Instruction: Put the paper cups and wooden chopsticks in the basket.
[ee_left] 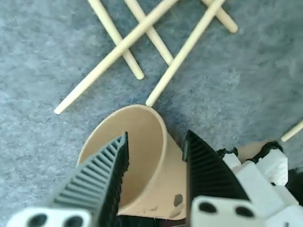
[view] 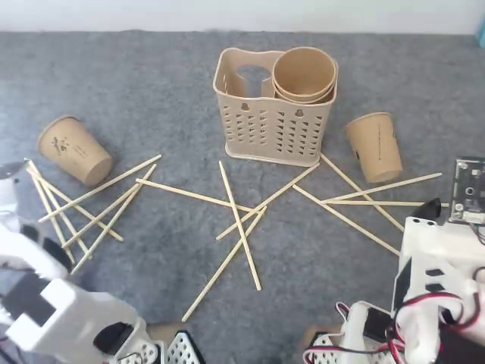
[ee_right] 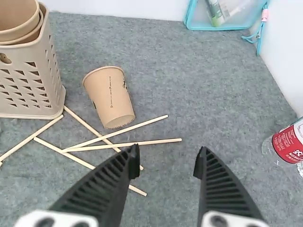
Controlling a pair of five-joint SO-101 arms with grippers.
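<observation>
Left gripper, jaws apart astride cup wall; right gripper agape well right of basket. Risk: thin wall buckles, cup slips.

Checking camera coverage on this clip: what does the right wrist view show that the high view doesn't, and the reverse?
Right wrist view adds: a clear plastic bottle with a red label resting on the grey carpet. High view adds: a tan paper cup lying on its side at the far left, and loose wooden chopsticks crossed in front of the basket. Shared: the beige perforated plastic basket holding stacked paper cups, and a second tan paper cup on its side beside it.
</observation>
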